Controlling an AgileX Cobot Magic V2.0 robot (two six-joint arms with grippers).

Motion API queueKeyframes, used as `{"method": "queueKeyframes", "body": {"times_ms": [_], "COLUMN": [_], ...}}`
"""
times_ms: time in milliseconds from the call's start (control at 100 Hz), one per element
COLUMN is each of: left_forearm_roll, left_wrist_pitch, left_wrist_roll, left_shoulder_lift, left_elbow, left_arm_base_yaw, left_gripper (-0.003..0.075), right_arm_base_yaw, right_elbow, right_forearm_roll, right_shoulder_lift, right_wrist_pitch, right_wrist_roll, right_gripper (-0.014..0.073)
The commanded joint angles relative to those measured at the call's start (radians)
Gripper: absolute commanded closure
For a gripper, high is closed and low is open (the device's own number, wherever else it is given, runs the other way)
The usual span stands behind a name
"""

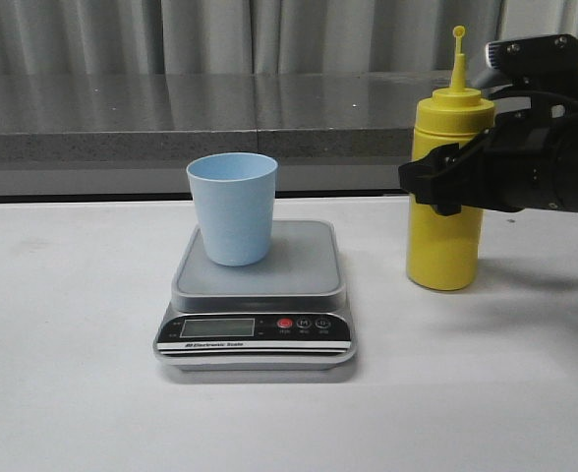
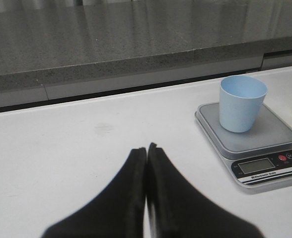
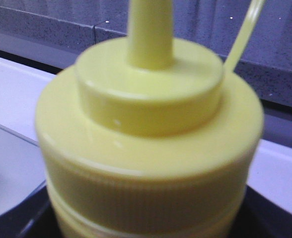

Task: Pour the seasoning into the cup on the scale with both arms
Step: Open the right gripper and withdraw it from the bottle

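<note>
The yellow seasoning bottle stands upright on the white worktop, just beside the scale on its right, nozzle pointing up with the small cap standing up on its tether. The right pincer is around the bottle's middle, one black finger crossing its front; in the right wrist view the cap and shoulder fill the frame, so the bottle sits deep between the fingers, though I cannot tell whether they are actually squeezing it or only set around it. The bottle's base looks to be resting on the worktop.

The light blue cup stands upright on the scale's grey platform, toward its back left part, apparently empty. The left pincer hangs well to the left of the scale, its fingers pressed together on nothing.

I would say the step in hand is the taking of the bottle. Next it needs a firm hold, a lift, carrying over the cup, then a tilt with the nozzle above the rim.
</note>
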Motion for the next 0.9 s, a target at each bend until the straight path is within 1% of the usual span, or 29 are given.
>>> {"method": "queueKeyframes", "body": {"times_ms": [0,90,160,220,380,540,710,890], "left_forearm_roll": [-0.01,-0.01,-0.01,-0.01,-0.01,-0.01,-0.01,-0.01], "left_wrist_pitch": [-0.071,-0.071,-0.071,-0.071,-0.071,-0.071,-0.071,-0.071], "left_wrist_roll": [-0.005,-0.005,-0.005,-0.005,-0.005,-0.005,-0.005,-0.005], "left_shoulder_lift": [0.011,0.011,0.011,0.011,0.011,0.011,0.011,0.011], "left_elbow": [-0.025,-0.025,-0.025,-0.025,-0.025,-0.025,-0.025,-0.025], "left_arm_base_yaw": [0.001,0.001,0.001,0.001,0.001,0.001,0.001,0.001], "left_gripper": [0.0741,0.0741,0.0741,0.0741,0.0741,0.0741,0.0741,0.0741], "right_arm_base_yaw": [-0.006,-0.006,-0.006,-0.006,-0.006,-0.006,-0.006,-0.006], "right_elbow": [-0.02,-0.02,-0.018,-0.016,-0.009,0.03,0.116,0.228], "right_forearm_roll": [0.021,0.027,0.033,0.032,0.032,0.033,0.068,0.07], "right_shoulder_lift": [-0.042,-0.042,-0.042,-0.042,-0.051,-0.105,-0.188,-0.314], "right_wrist_pitch": [-0.097,-0.097,-0.097,-0.099,-0.107,-0.111,-0.108,-0.103], "right_wrist_roll": [-0.012,-0.012,-0.012,-0.012,-0.012,-0.012,-0.012,-0.012], "right_gripper": [0.0181,0.0041,-0.0029,-0.0063,-0.006,-0.006,-0.006,-0.0056]}}
